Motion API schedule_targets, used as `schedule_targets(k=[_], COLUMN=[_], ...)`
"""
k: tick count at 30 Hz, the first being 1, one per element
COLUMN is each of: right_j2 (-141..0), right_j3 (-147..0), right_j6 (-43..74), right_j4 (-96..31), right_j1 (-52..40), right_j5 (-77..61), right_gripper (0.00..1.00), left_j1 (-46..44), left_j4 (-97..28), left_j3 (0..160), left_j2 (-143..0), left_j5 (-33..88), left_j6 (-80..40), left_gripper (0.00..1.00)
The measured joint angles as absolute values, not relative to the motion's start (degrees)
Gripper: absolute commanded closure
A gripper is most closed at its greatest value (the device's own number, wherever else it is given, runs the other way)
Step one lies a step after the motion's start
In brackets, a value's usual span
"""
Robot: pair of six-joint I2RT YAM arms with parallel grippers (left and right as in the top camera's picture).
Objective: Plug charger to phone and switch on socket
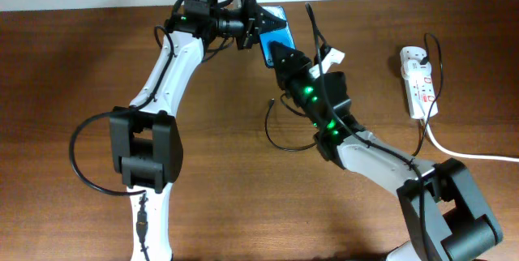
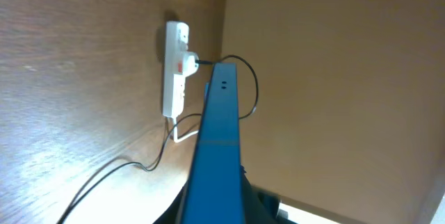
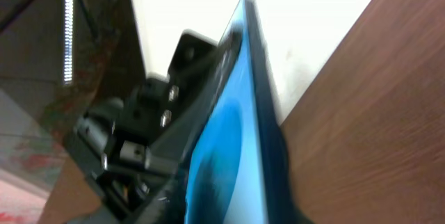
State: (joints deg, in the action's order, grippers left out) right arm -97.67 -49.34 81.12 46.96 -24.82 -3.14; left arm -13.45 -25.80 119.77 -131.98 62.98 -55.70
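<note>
Left end effector (image 1: pixel 256 24) clamps the phone (image 1: pixel 280 23) on edge over the tabletop (image 1: pixel 81 66); right end effector (image 1: pixel 280 52) sits at its lower end, grip unclear, lettering blurred.

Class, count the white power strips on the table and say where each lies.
1. The small elongated white power strip lies near the right edge of the overhead view; others could be hidden.

The brown wooden table (image 1: pixel 65 66) carries a white elongated plastic power strip (image 1: pixel 418 83) at far right. Its thick white cord (image 1: pixel 462 154) runs off to the right, and a thin black cable (image 1: pixel 268 127) lies mid-table.
</note>
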Motion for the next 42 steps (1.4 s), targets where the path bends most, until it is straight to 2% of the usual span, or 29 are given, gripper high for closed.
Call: schedule_targets(k=[3,7,10,12,13,15,17,19,21,22,24,26,29,30,31,42], right_j2=[-97.7,-97.7,-97.7,-97.7,-97.7,-97.7,-97.7,-97.7,-97.7,-97.7,-98.4,-99.8,-104.4,-106.2,-108.5,-118.6], right_j3=[-49.4,-49.4,-50.0,-50.4,-50.6,-50.4,-50.4,-50.4,-50.4,-51.6,-60.2,-66.8,-71.5,-71.5,-71.5,-71.5], right_j6=[79.3,74.1,66.5,59.4,55.4,50.8,48.6,45.9,43.9,43.2,39.6,38.2,38.9,39.6,40.2,43.8], right_j4=[46.9,45.9,37.3,28.0,20.2,7.7,5.7,4.6,3.1,-1.7,-19.4,-23.4,-21.7,-21.3,-19.9,-11.3], right_j1=[-20.0,-14.9,-12.3,-11.0,-10.9,-11.0,-10.9,-10.9,-11.6,-12.2,-15.0,-16.2,-17.7,-18.3,-19.4,-22.1], right_j5=[-7.3,-18.2,-29.1,-36.4,-38.9,-37.6,-36.5,-36.5,-35.8,-34.5,-28.4,-25.8,-23.9,-23.7,-23.6,-26.2], right_gripper=[0.6,0.52,0.51,0.51,0.51,0.32,0.32,0.38,0.38,0.38,0.38,0.46,0.58,0.67,0.69,0.69], left_j1=[-10.7,-6.2,-4.6,-3.8,-3.1,-2.7,-2.8,-3.0,-3.0,-3.0,-2.9,-2.3,0.0,0.7,1.2,1.5], left_j4=[-26.8,-26.8,-27.7,-33.7,-43.2,-57.2,-61.1,-64.5,-64.8,-64.2,-61.5,-60.5,-60.2,-60.2,-60.2,-60.2], left_j3=[119.8,119.8,119.8,120.0,120.4,120.4,120.3,120.3,120.2,120.2,120.2,120.2,120.2,120.2,120.2,120.2], left_j2=[-132.0,-132.0,-132.0,-132.0,-132.0,-132.0,-132.0,-132.0,-132.0,-132.0,-132.0,-132.0,-132.0,-132.0,-132.0,-132.0], left_j5=[63.0,63.3,66.7,68.4,67.2,60.9,54.0,45.7,40.0,38.8,37.4,37.7,40.4,41.6,42.8,44.6], left_j6=[-54.3,-52.9,-48.4,-40.7,-35.9,-26.8,-21.8,-19.3,-18.0,-17.7,-17.5,-17.5,-17.5,-17.5,-17.5,-17.5], left_gripper=[1.0,1.0,1.0,1.0,1.0,1.0,1.0,1.0,1.0,1.0,1.0,1.0,1.0,1.0,1.0,1.0])
